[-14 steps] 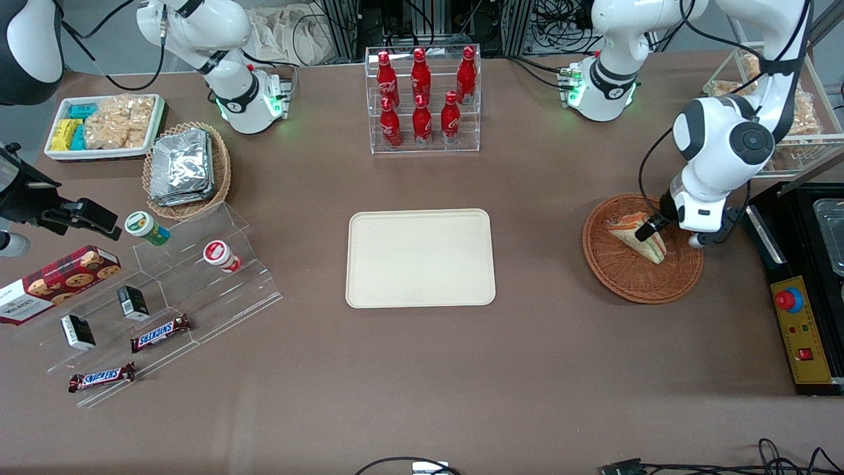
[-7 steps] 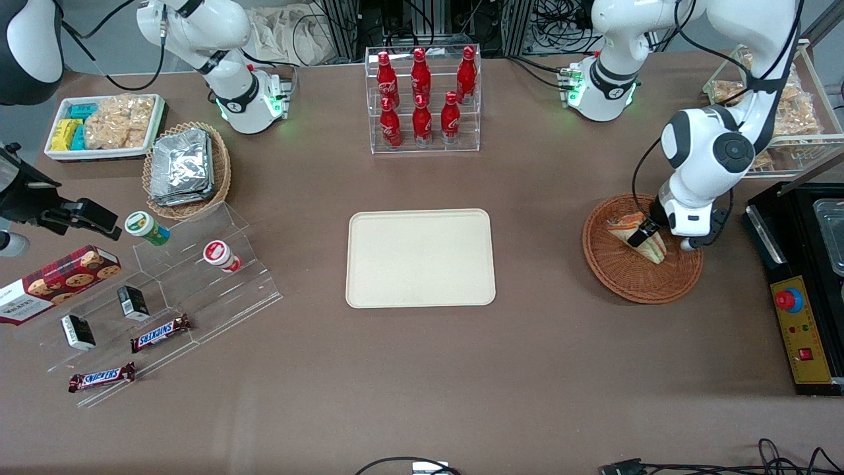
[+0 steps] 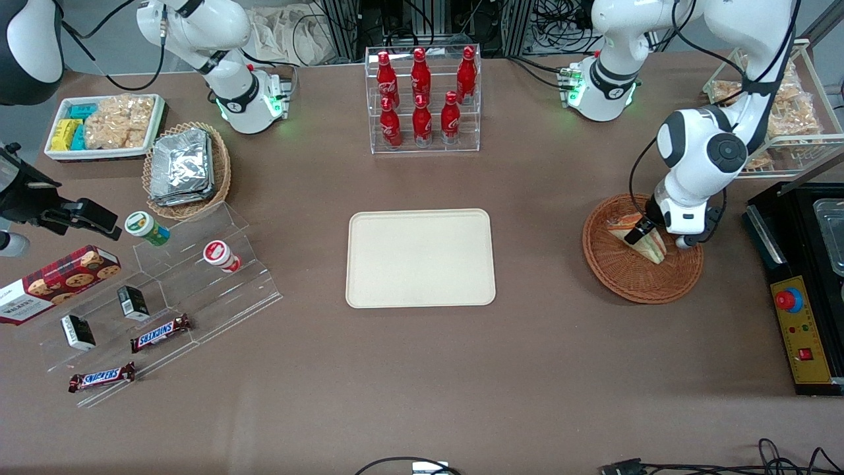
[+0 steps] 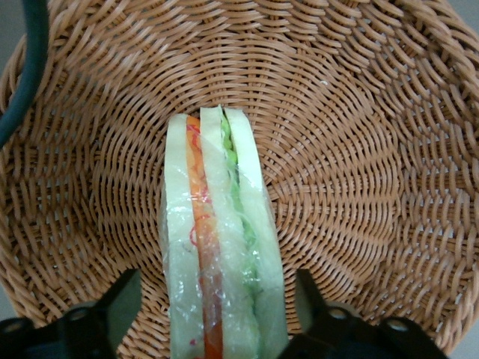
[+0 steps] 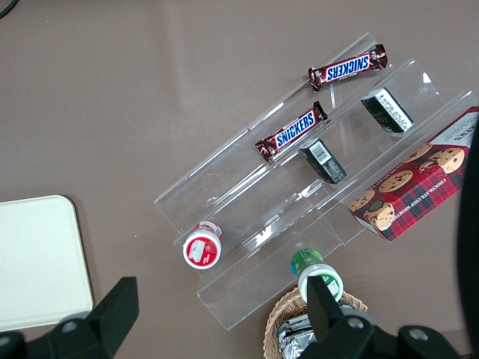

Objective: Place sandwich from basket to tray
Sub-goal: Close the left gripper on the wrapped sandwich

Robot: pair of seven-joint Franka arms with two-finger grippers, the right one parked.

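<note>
Tool (image 3: 641, 233) astride sandwich (image 4: 221, 247), contact unclear

**Lighting and picture quality**

You have even, bright overhead light; shadows on the table (image 3: 422, 369) are soft and short. Glare: the clear film over the sandwich (image 4: 221, 247) shines in patches; the foil packets (image 3: 181, 166) glint. The front view is sharp edge to edge. The gripper (image 4: 213, 314), low over the sandwich, shows its dark fingers (image 4: 112, 314) clearly.

The left arm reaches steeply down, its gripper (image 3: 643, 232) low with fingers spread apart.
</note>
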